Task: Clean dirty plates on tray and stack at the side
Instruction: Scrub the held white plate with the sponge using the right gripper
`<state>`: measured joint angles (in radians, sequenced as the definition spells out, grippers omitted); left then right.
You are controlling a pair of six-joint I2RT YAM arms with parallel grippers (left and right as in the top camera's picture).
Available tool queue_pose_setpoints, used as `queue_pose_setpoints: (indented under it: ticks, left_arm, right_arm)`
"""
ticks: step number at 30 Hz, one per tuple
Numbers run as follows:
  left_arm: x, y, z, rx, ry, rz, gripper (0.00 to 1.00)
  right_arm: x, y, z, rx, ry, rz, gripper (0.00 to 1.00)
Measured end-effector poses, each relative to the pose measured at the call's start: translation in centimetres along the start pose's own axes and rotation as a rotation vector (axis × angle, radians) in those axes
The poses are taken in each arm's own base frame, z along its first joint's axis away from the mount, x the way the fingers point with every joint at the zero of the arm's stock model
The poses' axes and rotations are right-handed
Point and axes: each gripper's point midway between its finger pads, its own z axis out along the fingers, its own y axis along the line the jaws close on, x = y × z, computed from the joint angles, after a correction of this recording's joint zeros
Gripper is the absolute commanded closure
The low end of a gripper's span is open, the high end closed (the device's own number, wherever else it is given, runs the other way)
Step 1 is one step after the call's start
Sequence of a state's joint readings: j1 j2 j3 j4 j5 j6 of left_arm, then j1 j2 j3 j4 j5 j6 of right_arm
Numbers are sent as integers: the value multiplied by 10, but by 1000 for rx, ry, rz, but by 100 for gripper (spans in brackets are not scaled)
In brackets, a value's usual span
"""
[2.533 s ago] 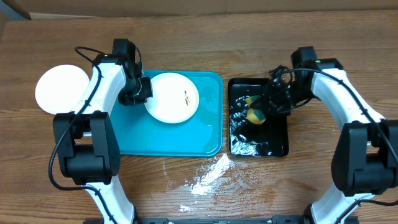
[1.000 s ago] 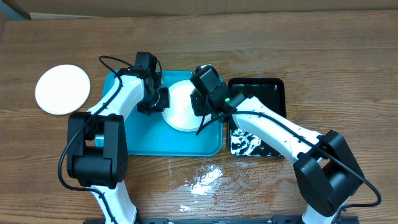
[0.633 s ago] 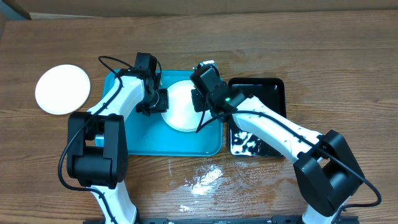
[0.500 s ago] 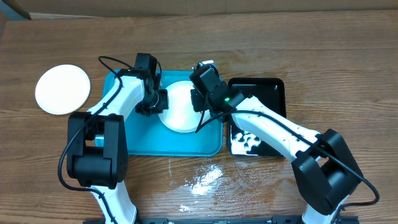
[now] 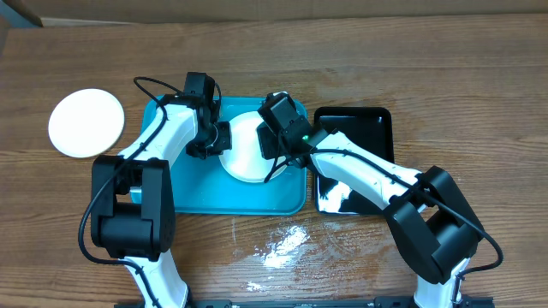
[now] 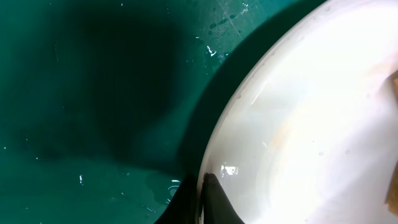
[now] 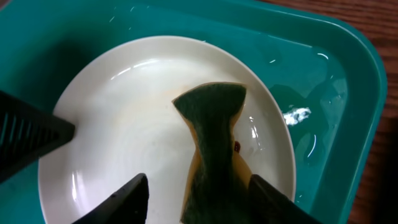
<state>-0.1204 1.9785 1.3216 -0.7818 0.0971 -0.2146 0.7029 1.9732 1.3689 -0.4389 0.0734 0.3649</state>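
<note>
A white plate (image 5: 244,158) lies in the turquoise tray (image 5: 197,188). My left gripper (image 5: 219,141) is shut on its left rim; in the left wrist view both fingertips (image 6: 211,202) pinch the plate's (image 6: 311,124) edge. My right gripper (image 7: 202,202) hovers over the plate (image 7: 124,124), jaws open. A green-and-yellow sponge (image 7: 214,143) rests on the plate between them, close to the right finger and clear of the left one. A small red speck (image 7: 236,147) sits beside the sponge. Another white plate (image 5: 86,122) lies on the table, left of the tray.
A glossy black tray (image 5: 368,128) holding water stands right of the turquoise tray. Spilled water (image 5: 282,244) glistens on the wooden table in front of both trays. Water also wets the turquoise tray (image 7: 323,112).
My right gripper brought the sponge from the black tray onto the plate, then opened its jaws in the last half second. The left gripper has kept hold of the rim.
</note>
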Motion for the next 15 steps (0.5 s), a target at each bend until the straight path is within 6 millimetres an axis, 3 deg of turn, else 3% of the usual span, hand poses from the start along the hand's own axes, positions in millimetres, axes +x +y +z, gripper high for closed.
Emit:
queue_pose_setpoints:
  ticks: [6, 10, 11, 14, 15]
  left_arm:
    - [0, 0, 0, 0, 0, 0, 96]
    - [0, 0, 0, 0, 0, 0, 96]
    - [0, 0, 0, 0, 0, 0, 96]
    - [0, 0, 0, 0, 0, 0, 96]
    - [0, 0, 0, 0, 0, 0, 96]
  right_arm:
    - [10, 2, 2, -20, 42, -11, 33]
    - [13, 4, 24, -31, 38, -58, 38]
    - [14, 4, 29, -33, 36, -69, 44]
    - [20, 0, 42, -19, 48, -107, 89]
    - [19, -2, 44, -12, 41, -112, 94]
